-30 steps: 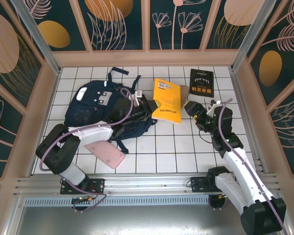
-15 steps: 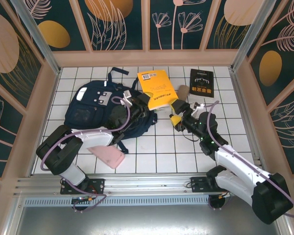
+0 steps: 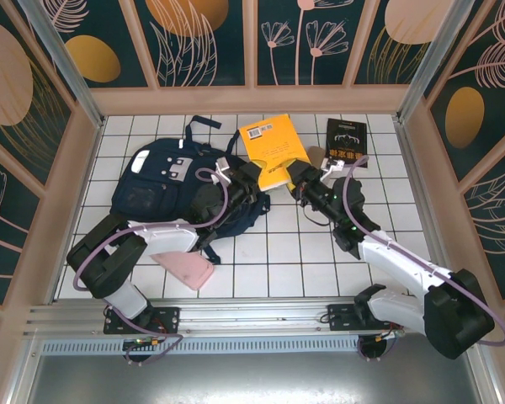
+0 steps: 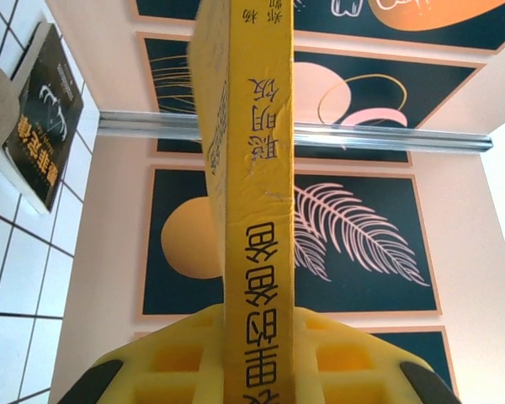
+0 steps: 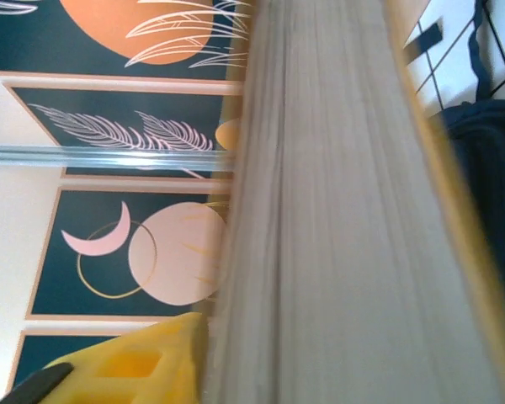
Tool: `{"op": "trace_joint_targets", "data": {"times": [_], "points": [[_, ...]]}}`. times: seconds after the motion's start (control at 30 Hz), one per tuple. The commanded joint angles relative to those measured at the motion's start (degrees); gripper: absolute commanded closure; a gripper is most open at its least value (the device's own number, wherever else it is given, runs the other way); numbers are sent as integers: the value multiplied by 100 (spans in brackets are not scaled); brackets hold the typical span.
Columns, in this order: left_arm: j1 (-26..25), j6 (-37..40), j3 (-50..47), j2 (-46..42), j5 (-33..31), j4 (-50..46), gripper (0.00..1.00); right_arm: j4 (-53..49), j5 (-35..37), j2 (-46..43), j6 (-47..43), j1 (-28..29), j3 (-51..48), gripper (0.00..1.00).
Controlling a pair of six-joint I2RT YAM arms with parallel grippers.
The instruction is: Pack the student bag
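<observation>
A yellow book (image 3: 273, 147) is held up off the tiles between both arms, just right of the navy student bag (image 3: 162, 181). My left gripper (image 3: 254, 175) is shut on the book's lower left edge. In the left wrist view the yellow spine (image 4: 257, 210) stands clamped between the yellow pads (image 4: 164, 358) of that gripper (image 4: 257, 345). My right gripper (image 3: 296, 177) is closing on the book's lower right edge. In the right wrist view the grey page edge (image 5: 337, 210) lies against its one visible yellow finger (image 5: 126, 366); the other finger is hidden behind the book.
A black book (image 3: 346, 143) lies at the back right, also visible as a black book (image 4: 42, 118) in the left wrist view. A pink pouch (image 3: 185, 265) lies near the front left. A tan object (image 3: 317, 155) sits behind the yellow book. Wooden walls enclose the tiled floor.
The yellow book has been carried left and up toward the bag. My right arm followed it leftward, and its jaws went from wide open to partly open, still closing on the book's edge.
</observation>
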Motion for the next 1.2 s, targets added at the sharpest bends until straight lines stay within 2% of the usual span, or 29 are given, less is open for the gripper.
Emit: {"op": "trace_joint_targets", "data": {"times": [0.0, 0.07, 0.1, 0.13, 0.3, 0.33, 0.47, 0.6, 0.7, 0.77, 1.0, 1.17], "points": [[-85, 221, 194, -156, 122, 124, 96, -96, 383, -98, -316, 46, 219, 86], [-85, 377, 153, -235, 160, 6, 72, -424, 374, -157, -554, 12, 296, 100], [-76, 526, 127, -302, 207, -101, 60, -568, 326, -207, -743, 12, 331, 100], [-54, 711, 104, -396, 271, -228, 53, -706, 256, -278, -911, 11, 353, 100], [342, 1943, 150, -1200, 799, -2133, 24, -1207, -863, -775, -1671, -872, 279, 100], [470, 2081, 114, -1331, 951, -2351, 22, -1208, -1216, -881, -1789, -1086, 226, 100], [980, 2036, -132, -1532, 1694, -2524, 17, -839, -2626, -1100, -1576, -1857, -51, 100], [1289, 1633, -126, -1137, 3020, -1686, 17, -94, -3785, -1043, -920, -2283, -320, 100], [1317, 1352, -62, -852, 3725, -1069, 16, 140, -4181, -1170, -631, -2325, -454, 100], [1317, 1291, 5, -759, 3928, -932, 16, 92, -4353, -1287, -587, -2327, -467, 100], [1458, 1166, 55, -644, 4034, -794, 18, -172, -4902, -1675, -634, -2309, -454, 100], [1647, 335, -158, -432, 4092, 582, 24, -477, -5131, -2024, -719, -2275, -463, 100]]}}
